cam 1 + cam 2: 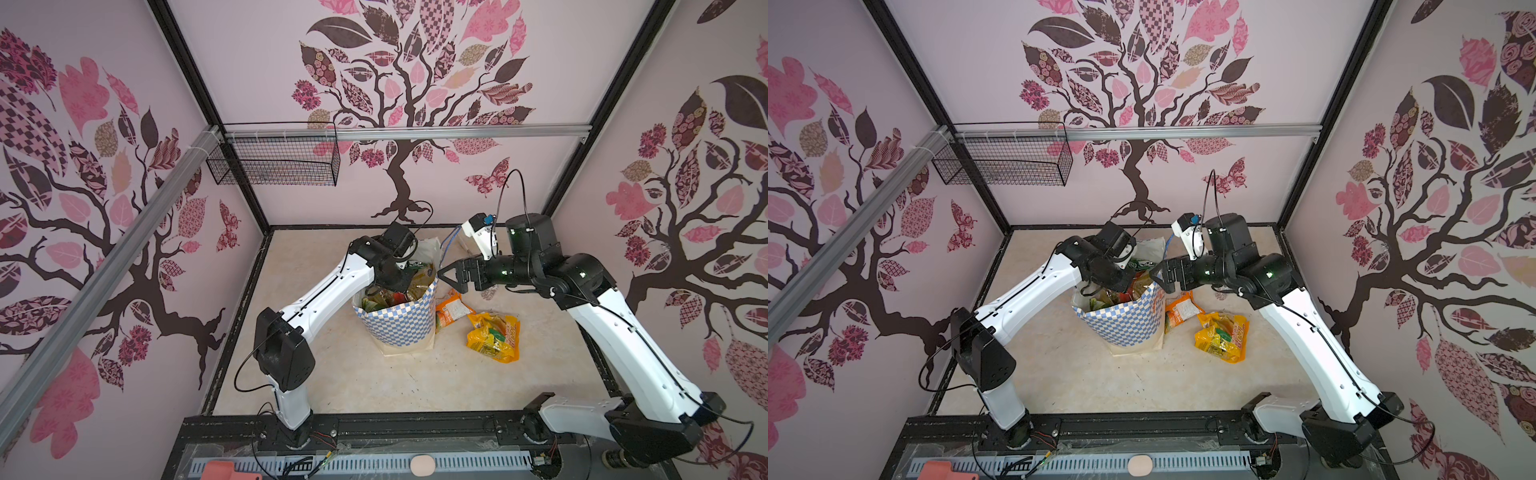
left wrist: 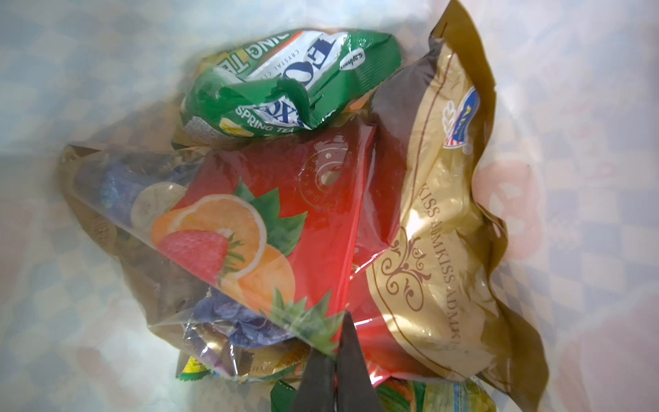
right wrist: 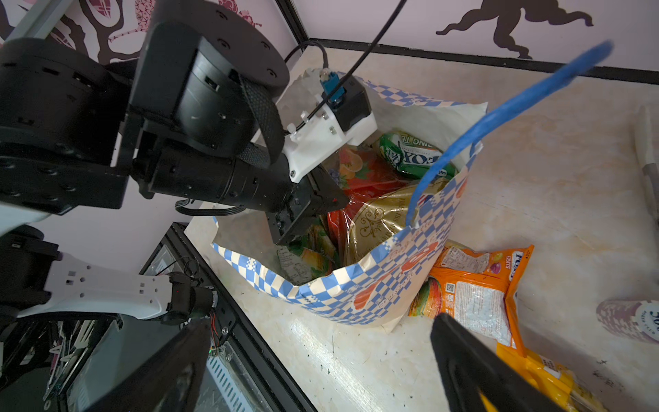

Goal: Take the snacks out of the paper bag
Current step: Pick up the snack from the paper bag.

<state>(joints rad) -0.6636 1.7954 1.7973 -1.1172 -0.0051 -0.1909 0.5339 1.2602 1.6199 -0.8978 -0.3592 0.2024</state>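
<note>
Nearest us, the front stretch of the table [image 1: 332,386] lies bare between the two arm bases, the widest free room here (the strips along both side walls are narrower). Beyond it the paper bag [image 1: 399,328] stands upright about mid-table with its mouth open. Its one visible blue cord handle [image 3: 499,117] arches over the rim on the right arm's side. On that side two snacks already lie out on the table: one orange packet [image 1: 453,309] against the bag's base, and one yellow packet [image 1: 494,336] near it, apart from the bag. The right gripper [image 1: 445,276] hovers above the orange packet, just outside the bag's rim, jaws spread wide and empty. The left gripper [image 2: 341,319] reaches down inside the bag, jaws pressed together, tips at a corner of a red fruit packet [image 2: 285,214]; whether any film is pinched we cannot tell. Inside we count at least four packets: the red one, one green FOX'S packet [image 2: 285,82], one gold packet [image 2: 435,232], and one green-and-yellow packet [image 2: 438,396] half hidden beneath. Farthest, one black wire basket [image 1: 274,160] hangs on the back wall.
</note>
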